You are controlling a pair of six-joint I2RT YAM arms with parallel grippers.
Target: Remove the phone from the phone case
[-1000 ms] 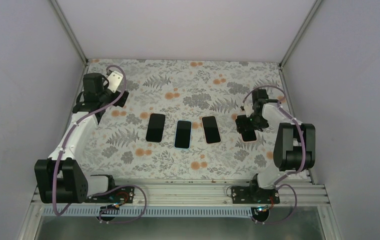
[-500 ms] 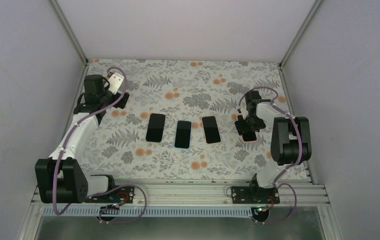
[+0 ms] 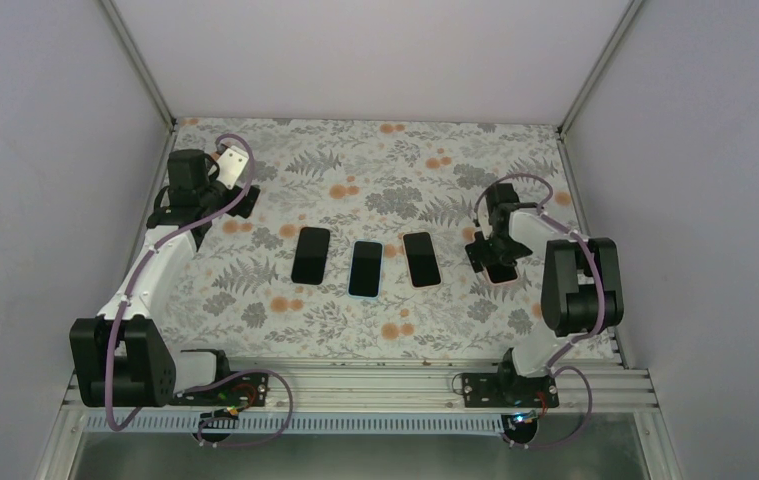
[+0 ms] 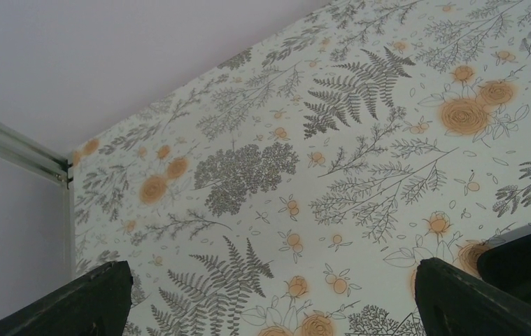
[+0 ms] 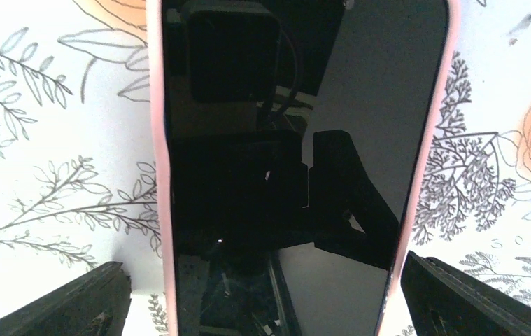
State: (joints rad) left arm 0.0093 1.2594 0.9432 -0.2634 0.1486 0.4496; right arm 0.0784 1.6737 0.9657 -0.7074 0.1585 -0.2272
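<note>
The right end effector [image 5: 271,302] hangs wide open, empty, astride the pink-cased black phone [image 5: 297,126], poised to pinch its edges.

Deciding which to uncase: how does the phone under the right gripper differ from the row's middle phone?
The black phone under the right gripper has a pink case; the middle black phone, pale blue. One lies below that open gripper; the other untended. Both face up.
</note>
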